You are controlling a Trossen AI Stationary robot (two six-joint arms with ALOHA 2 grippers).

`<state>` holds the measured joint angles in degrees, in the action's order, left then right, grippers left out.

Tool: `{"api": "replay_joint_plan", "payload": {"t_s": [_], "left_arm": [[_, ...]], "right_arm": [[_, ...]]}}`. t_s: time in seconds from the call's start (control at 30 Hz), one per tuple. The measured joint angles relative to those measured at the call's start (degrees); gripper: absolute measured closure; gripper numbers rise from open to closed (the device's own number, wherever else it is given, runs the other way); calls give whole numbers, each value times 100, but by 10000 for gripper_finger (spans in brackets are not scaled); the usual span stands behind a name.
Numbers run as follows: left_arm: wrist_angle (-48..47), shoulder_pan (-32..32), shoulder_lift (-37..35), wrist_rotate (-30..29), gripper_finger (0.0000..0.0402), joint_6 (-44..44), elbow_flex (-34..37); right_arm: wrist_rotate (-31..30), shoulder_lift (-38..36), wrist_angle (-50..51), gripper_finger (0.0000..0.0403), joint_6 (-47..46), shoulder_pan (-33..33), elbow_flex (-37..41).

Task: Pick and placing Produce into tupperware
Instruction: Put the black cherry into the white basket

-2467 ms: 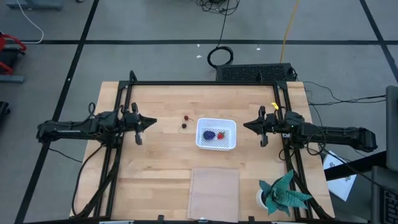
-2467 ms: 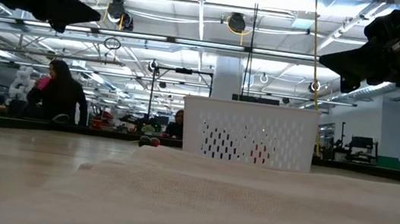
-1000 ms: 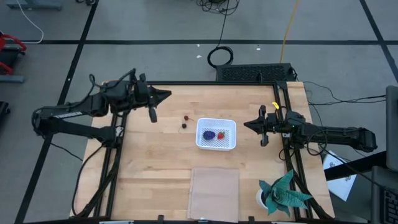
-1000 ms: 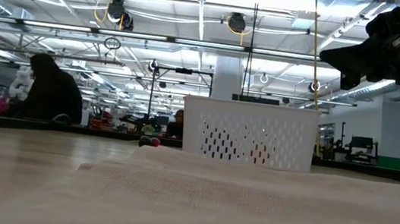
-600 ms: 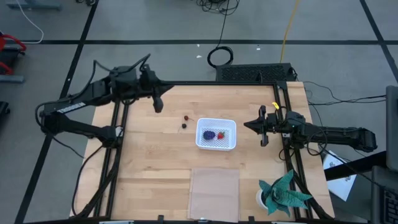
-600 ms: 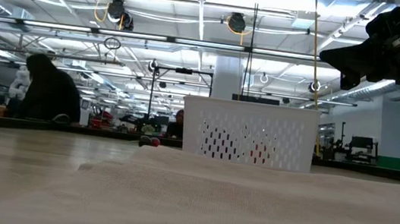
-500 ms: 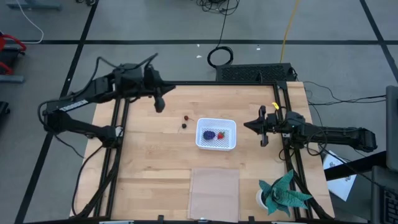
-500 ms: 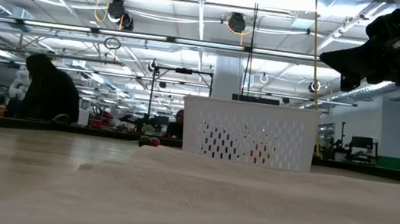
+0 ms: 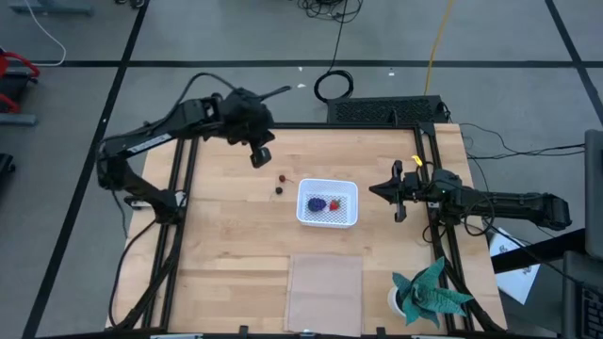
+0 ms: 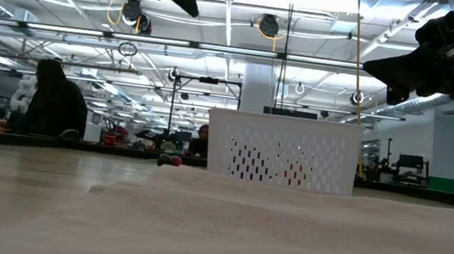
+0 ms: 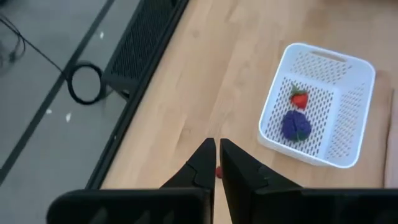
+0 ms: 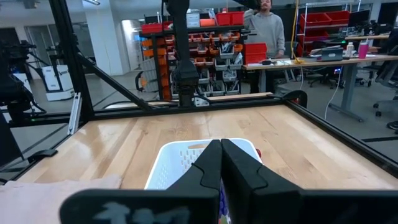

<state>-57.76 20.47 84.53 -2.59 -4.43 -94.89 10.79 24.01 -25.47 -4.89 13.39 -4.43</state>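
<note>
Produce count: 2 pieces, 1 purple bunch (image 9: pixel 318 203) and 1 red strawberry (image 9: pixel 336 202), lie inside the white tupperware (image 9: pixel 328 186) at mid-table; 2 small berries (image 9: pixel 281 182), apparently 1 red and 1 dark, sit just beside it. The left gripper (image 9: pixel 261 156) hovers near them, fingers closed and empty. The right gripper (image 9: pixel 399 210) waits beside the tupperware, also closed.

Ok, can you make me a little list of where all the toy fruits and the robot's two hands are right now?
white mesh-bottomed container: middle of the wooden table
purple-blue lumpy toy bunch: in the container
red strawberry-like toy: in the container, beside the bunch
two small dark and red toy berries: on the table, left of the container
left gripper: shut, empty, above the table near the berries
right gripper: shut, empty, right of the container
</note>
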Motion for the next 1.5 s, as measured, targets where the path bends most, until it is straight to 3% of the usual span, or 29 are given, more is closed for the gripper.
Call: {"api": "replay_joint_plan", "payload": {"t_s": [0.9, 1.5], "left_arm": [[-3064, 83, 2533, 3, 376, -314, -2733], [-3132, 83, 2652, 7, 375, -544, -2782]], "right_arm": [[0, 0, 42, 403, 2, 2, 4], [0, 0, 48, 403, 0, 0, 4]]}}
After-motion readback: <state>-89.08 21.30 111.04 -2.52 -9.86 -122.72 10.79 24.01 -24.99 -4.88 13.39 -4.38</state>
